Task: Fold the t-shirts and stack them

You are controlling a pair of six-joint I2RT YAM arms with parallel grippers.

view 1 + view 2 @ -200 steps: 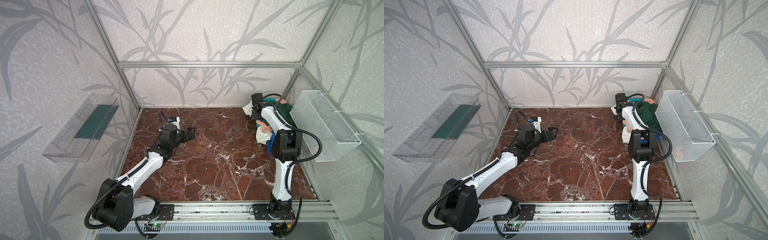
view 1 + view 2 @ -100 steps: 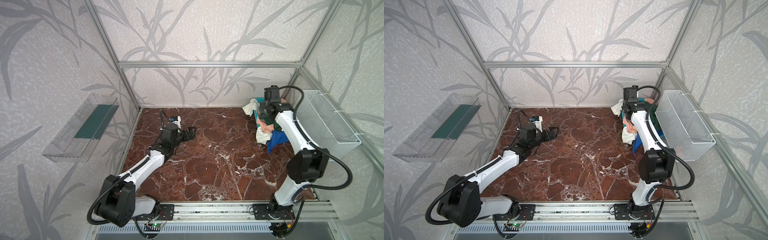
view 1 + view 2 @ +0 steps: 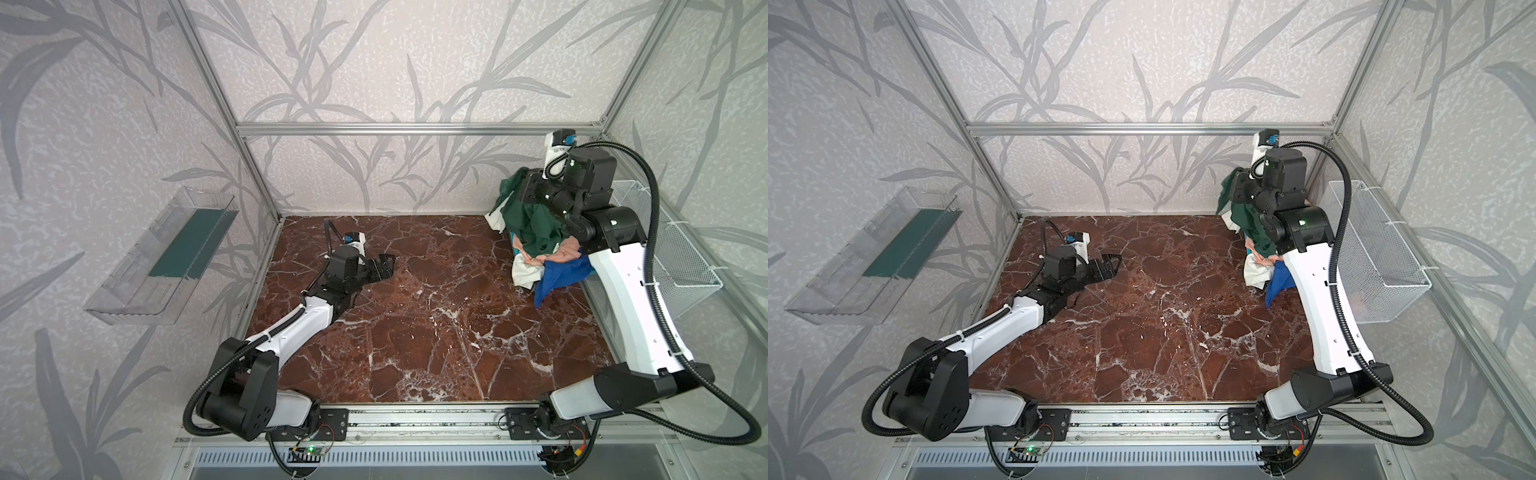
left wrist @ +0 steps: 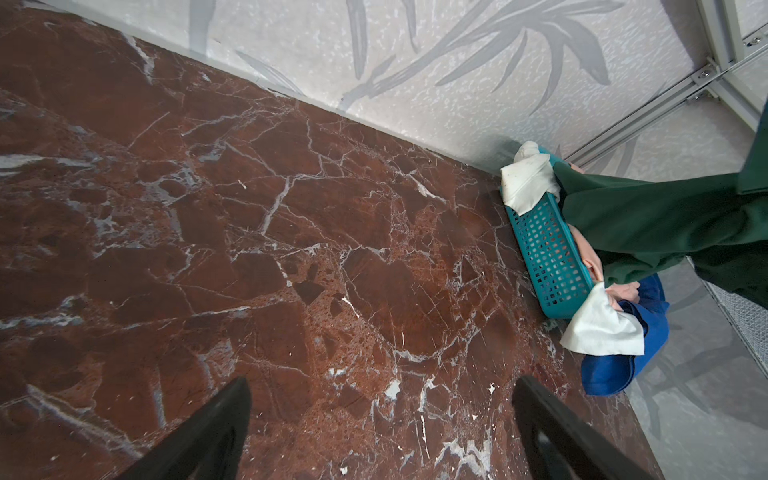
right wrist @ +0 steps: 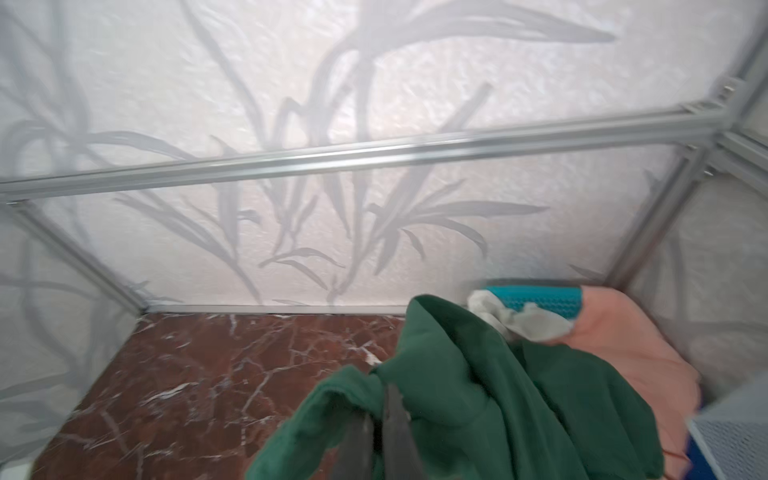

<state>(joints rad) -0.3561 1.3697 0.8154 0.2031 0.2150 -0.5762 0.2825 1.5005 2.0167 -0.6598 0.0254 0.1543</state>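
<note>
- A clear plastic tray point(image 3: 162, 257) hung on the left wall with a dark green strip lying in it.
- The left gripper point(image 3: 384, 267) hovered low over the marble table point(image 3: 415, 332), left of the middle and toward the back. Its jaws stood wide apart with nothing between them. In the left wrist view its two black fingers point(image 4: 216, 436) framed bare marble.
- The t-shirts were heaped in the back right corner, in and over a teal basket point(image 4: 544, 249) that stood on the table near the back wall.
- The white t-shirt point(image 4: 598, 328) showed at both ends of the basket. The peach t-shirt point(image 3: 563, 251) lay on the heap, and the blue t-shirt point(image 3: 559, 276) spilled out of the front end onto the marble.
- The green t-shirt point(image 3: 530, 226) rose out of the heap, its upper part drawn up above the basket and the rest trailing down over the others.
- The right gripper point(image 5: 377, 428) was clamped tight on a fold of the green t-shirt, high above the table.
- A white wire-mesh basket point(image 3: 673, 249) hung on the right wall, just beside the right arm.
</note>
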